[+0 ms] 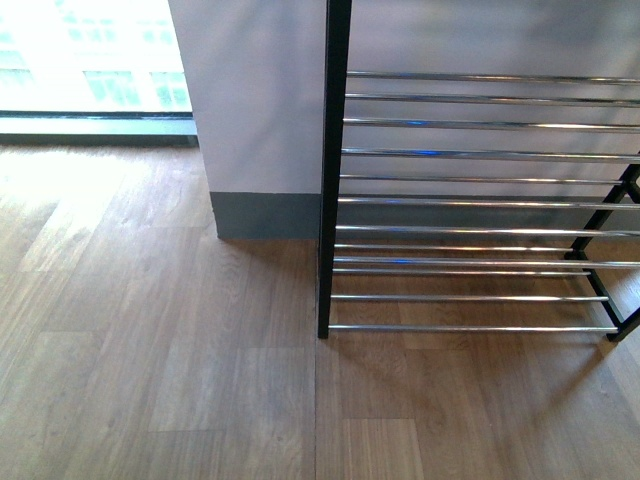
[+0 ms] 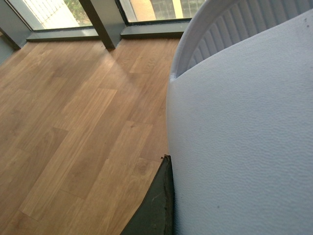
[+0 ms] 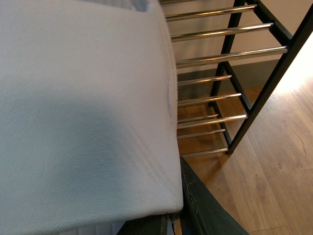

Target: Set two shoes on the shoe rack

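Your left claw point(image 2: 165, 196) grips one shoe point(image 2: 244, 137), your right claw point(image 3: 182, 210) the other shoe point(image 3: 83, 98), neither on the black-framed, silver-rod shoe rack point(image 1: 333, 150) yet. Released tilted, either could slip between rods

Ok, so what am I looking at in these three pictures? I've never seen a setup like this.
It is a two-armed robot with three cameras. The body camera sees a wood floor and a shoe rack with bare rods; no arm shows. Each wrist camera rides near an arm's end. The left one shows a shoe's pale sole against a dark gripper finger, apparently held. The right one shows another shoe against its finger, near the rack.
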{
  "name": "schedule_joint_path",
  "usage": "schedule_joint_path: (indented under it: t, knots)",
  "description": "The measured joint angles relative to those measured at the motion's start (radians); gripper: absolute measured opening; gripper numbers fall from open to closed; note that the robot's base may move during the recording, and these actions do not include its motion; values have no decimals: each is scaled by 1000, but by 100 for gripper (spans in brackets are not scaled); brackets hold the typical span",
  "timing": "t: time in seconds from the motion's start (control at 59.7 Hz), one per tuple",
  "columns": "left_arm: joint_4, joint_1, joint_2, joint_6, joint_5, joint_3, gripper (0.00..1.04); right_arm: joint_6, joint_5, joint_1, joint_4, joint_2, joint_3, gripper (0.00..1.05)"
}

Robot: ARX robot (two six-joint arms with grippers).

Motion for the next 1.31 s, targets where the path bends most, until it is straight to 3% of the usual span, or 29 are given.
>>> schedule_joint_path:
  t: [1.306]
  knots:
    - [0,0,0,0,0,0,2,0,3,-1,0,0,-2,1]
